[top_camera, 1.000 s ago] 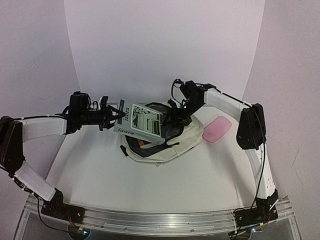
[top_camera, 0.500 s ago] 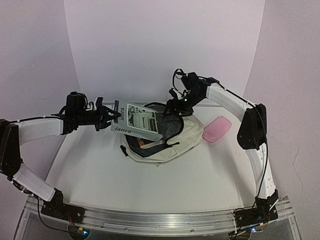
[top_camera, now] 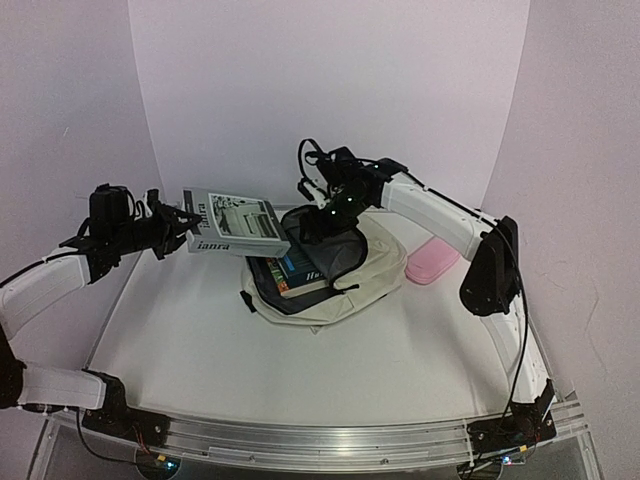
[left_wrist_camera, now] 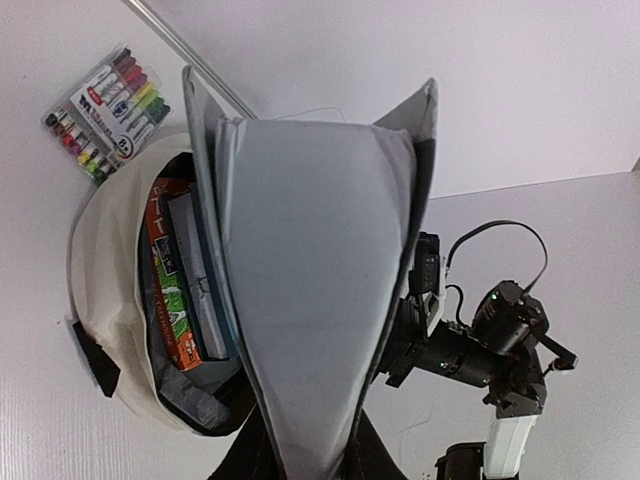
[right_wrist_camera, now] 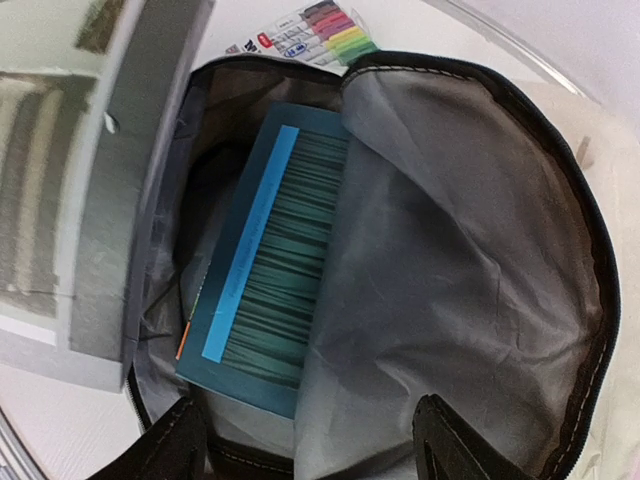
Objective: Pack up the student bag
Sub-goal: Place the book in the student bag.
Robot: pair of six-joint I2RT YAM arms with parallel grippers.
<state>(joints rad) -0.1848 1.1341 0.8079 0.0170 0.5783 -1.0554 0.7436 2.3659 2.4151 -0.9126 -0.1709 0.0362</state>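
While the student bag (top_camera: 350,285) lies mid-way across the desk (top_camera: 200,340), mouth agape, teal book (right_wrist_camera: 265,270) inside: left fingers (top_camera: 176,218) clamp the grey book (top_camera: 232,222) aloft, just left of the opening; right fingers (right_wrist_camera: 178,445) spread apart at the mouth. Recommended: lower it edge-first, flat against the teal book.

The student bag (top_camera: 372,272) is cream outside, with dark grey lining and black zip edging. It shows a teal book (right_wrist_camera: 270,270) with a pale blue band and fine dark stripes, and an orange book (left_wrist_camera: 168,290) printed with green. The grey book (top_camera: 232,222) has a black-and-white picture, the marker pack (left_wrist_camera: 108,110) has many-coloured caps, and the pencil case (top_camera: 432,262) is pink.
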